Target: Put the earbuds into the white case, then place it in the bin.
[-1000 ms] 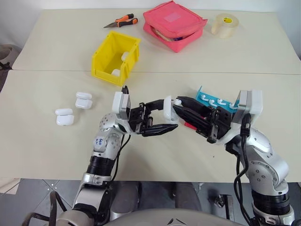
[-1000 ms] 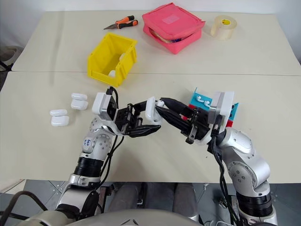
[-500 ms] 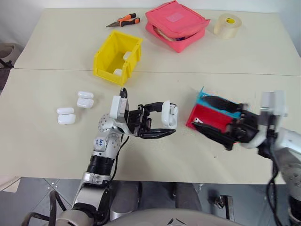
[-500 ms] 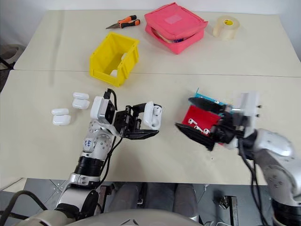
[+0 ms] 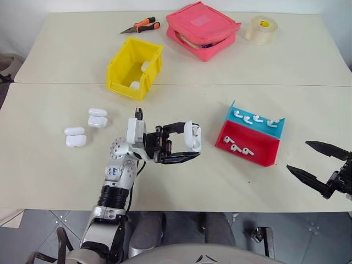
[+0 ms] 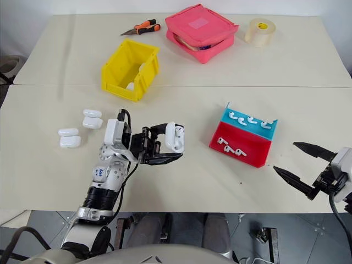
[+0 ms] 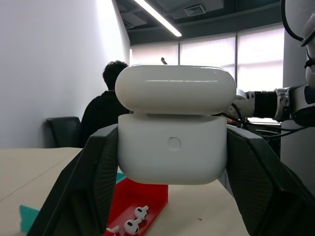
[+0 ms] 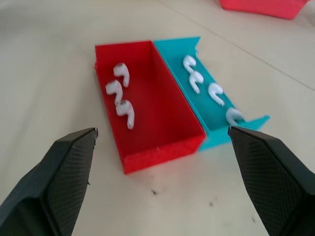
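Now: left fingers (image 5: pixel 179 143) clamped on the case (image 5: pixel 192 136), lid ajar, held above the desk (image 5: pixel 181 181). Right fingers (image 5: pixel 316 166) spread wide, empty, near the desk's right edge. Earbuds (image 5: pixel 237 148) in the tray (image 5: pixel 269 155), between both arms, nearer the right. Bin (image 5: pixel 135 67) beyond the left arm.

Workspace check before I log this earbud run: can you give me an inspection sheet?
Surface: cream table, bare between items.
Job's things: white case with lid raised, shut in the left gripper; yellow bin holds white items; earbuds lie in the red-and-blue tray, three red side, four blue; two spare cases lie left.
Clutter: pink pouch, tape roll, orange-handled pliers.
Grippers: right gripper open, empty, right of the tray.
Cables: black cable along left arm.
Surroundings: seated person, windows behind.
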